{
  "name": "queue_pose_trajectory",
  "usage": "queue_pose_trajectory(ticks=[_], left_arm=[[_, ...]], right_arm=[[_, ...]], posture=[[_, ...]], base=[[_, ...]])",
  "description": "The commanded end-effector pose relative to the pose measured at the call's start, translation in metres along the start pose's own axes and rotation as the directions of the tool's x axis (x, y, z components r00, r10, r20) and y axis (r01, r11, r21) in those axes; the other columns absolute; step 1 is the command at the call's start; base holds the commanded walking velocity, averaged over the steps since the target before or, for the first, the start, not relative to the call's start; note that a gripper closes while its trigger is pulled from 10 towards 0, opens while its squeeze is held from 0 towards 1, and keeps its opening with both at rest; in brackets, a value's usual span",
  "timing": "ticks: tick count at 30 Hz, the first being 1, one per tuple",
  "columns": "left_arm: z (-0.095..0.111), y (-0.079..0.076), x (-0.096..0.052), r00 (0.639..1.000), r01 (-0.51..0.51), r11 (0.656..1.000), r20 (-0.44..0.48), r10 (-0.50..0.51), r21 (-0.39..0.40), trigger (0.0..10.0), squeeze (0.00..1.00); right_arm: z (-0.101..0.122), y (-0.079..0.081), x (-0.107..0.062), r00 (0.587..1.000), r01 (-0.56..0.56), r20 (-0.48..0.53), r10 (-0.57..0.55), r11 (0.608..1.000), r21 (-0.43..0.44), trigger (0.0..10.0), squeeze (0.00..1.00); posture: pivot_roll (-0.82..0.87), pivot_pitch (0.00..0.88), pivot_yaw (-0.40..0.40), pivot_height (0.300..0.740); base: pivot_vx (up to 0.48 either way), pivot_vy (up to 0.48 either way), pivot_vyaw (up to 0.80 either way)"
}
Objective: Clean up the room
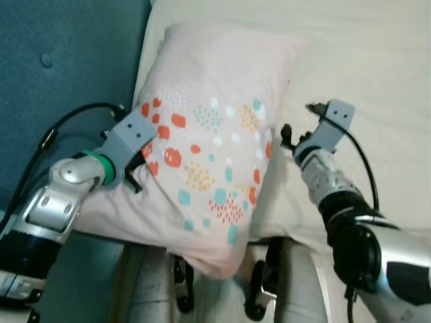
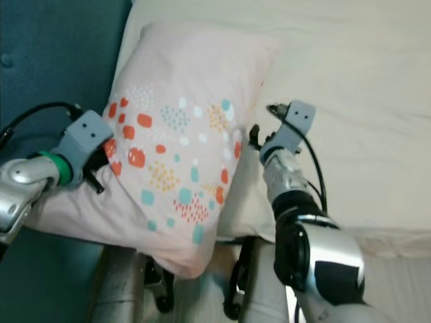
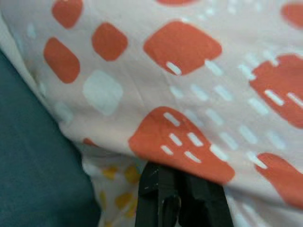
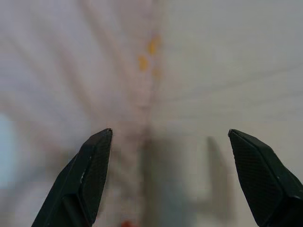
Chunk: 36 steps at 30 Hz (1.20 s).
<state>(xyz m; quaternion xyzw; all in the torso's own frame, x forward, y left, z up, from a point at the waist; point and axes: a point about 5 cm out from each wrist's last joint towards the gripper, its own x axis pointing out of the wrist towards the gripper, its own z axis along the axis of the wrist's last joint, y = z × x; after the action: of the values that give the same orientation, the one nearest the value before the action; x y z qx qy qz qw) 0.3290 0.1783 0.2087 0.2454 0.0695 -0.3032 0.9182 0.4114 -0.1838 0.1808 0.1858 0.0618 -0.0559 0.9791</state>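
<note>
A pale pink pillow (image 1: 209, 145) with orange, teal and yellow spots is lying on the cream bed (image 1: 363, 60), against a teal upholstered headboard (image 1: 67, 74). Its long axis is running from the far end of the bed toward the robot, and its near corner is hanging past the bed's edge, pointing at the robot's legs. The left gripper (image 1: 138, 168) is sitting at the pillow's left edge, its fingers (image 3: 180, 203) pressed together on the fabric, pinching the pillowcase. The right gripper (image 1: 289, 138) is hovering just beside the pillow's right edge, over the sheet, with its fingers (image 4: 90, 175) spread wide and gripping nothing.
</note>
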Motion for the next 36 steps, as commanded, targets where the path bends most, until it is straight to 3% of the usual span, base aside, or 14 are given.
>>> queue_pose_trajectory(ticks=[1,8,10,12,14,16,17,20,21,24,26,31,34,36], left_arm=[[0.008,-0.009,-0.011,0.996,0.076,0.996,0.046,-0.074,-0.043,10.0,0.0],[0.024,-0.016,-0.02,0.984,0.143,0.988,0.116,-0.135,-0.063,10.0,0.0],[0.032,-0.022,-0.026,0.969,0.202,0.976,0.162,-0.187,-0.082,10.0,0.0],[0.05,-0.043,-0.046,0.899,0.375,0.924,0.269,-0.344,-0.072,10.0,0.0],[0.05,-0.043,-0.046,0.899,0.375,0.924,0.269,-0.344,-0.072,10.0,0.0],[0.054,-0.058,-0.063,0.851,0.469,0.882,0.296,-0.435,-0.053,10.0,0.0],[0.054,-0.058,-0.063,0.851,0.469,0.882,0.296,-0.435,-0.053,10.0,0.0],[0.051,-0.063,-0.069,0.857,0.463,0.882,0.298,-0.421,-0.086,10.0,0.0],[0.051,-0.058,-0.063,0.88,0.406,0.908,0.315,-0.357,-0.104,10.0,0.0],[0.051,-0.053,-0.056,0.898,0.349,0.929,0.33,-0.292,-0.126,10.0,0.0],[0.056,-0.041,-0.045,0.913,0.23,0.96,0.377,-0.156,-0.159,10.0,0.0],[0.07,-0.013,-0.023,0.891,-0.048,0.972,0.43,0.146,-0.23,10.0,0.0],[0.07,0.003,-0.009,0.872,-0.149,0.926,0.396,0.288,-0.346,10.0,0.0],[0.069,0.005,-0.003,0.87,-0.184,0.92,0.377,0.316,-0.345,10.0,0.0]], right_arm=[[-0.01,0.008,0.0,0.996,-0.038,-0.074,0.044,0.996,0.079,10.0,0.0],[0.001,0.028,0.002,0.989,-0.119,-0.077,0.129,0.985,0.122,10.0,0.0],[0.011,0.04,0.003,0.98,-0.178,-0.062,0.188,0.974,0.138,10.0,0.0],[0.036,0.075,0.002,0.945,-0.322,-0.018,0.326,0.94,0.113,10.0,0.0],[0.036,0.075,0.002,0.945,-0.322,-0.018,0.326,0.94,0.113,10.0,0.0],[0.058,0.109,-0.003,0.896,-0.444,0.022,0.443,0.894,0.057,10.0,0.0],[0.058,0.109,-0.003,0.896,-0.444,0.022,0.443,0.894,0.057,10.0,0.0],[0.082,0.153,-0.016,0.794,-0.605,0.066,0.605,0.796,-0.017,10.0,0.0],[0.085,0.162,-0.02,0.766,-0.634,0.073,0.639,0.769,-0.083,10.0,0.0],[0.086,0.166,-0.021,0.753,-0.64,0.075,0.654,0.754,-0.151,10.0,0.0],[0.084,0.165,-0.022,0.746,-0.625,0.092,0.659,0.742,-0.242,10.0,0.0],[0.056,0.124,-0.014,0.791,-0.51,0.195,0.579,0.802,-0.312,10.0,0.0],[0.015,0.083,-0.017,0.832,-0.444,0.219,0.51,0.848,-0.29,10.0,0.0],[0.004,0.072,-0.022,0.842,-0.412,0.238,0.485,0.861,-0.297,10.0,0.0]], posture=[[0.29,0.342,0.163,0.596],[0.29,0.339,0.134,0.596],[0.29,0.336,0.123,0.596],[0.3,0.316,0.094,0.596],[0.3,0.316,0.094,0.596],[0.29,0.289,0.071,0.596],[0.29,0.289,0.071,0.596],[0.29,0.272,0.059,0.596],[0.27,0.249,0.045,0.596],[0.25,0.234,0.038,0.596],[0.24,0.223,0.036,0.596],[0.16,0.161,0.042,0.596],[0.09,0.124,0.061,0.596],[0.06,0.104,0.07,0.596]], base=[[0.0,0.0,0.0],[0.0,0.0,0.0],[0.0,0.0,0.0],[0.0,0.0,0.0],[0.0,0.0,0.0],[0.0,0.0,0.0],[0.0,0.0,0.0],[0.0,0.0,0.0],[0.0,0.0,0.0],[0.0,0.0,0.0],[0.0,0.0,0.0],[0.0,0.0,0.0],[0.0,0.0,0.0],[0.0,0.0,0.0]])
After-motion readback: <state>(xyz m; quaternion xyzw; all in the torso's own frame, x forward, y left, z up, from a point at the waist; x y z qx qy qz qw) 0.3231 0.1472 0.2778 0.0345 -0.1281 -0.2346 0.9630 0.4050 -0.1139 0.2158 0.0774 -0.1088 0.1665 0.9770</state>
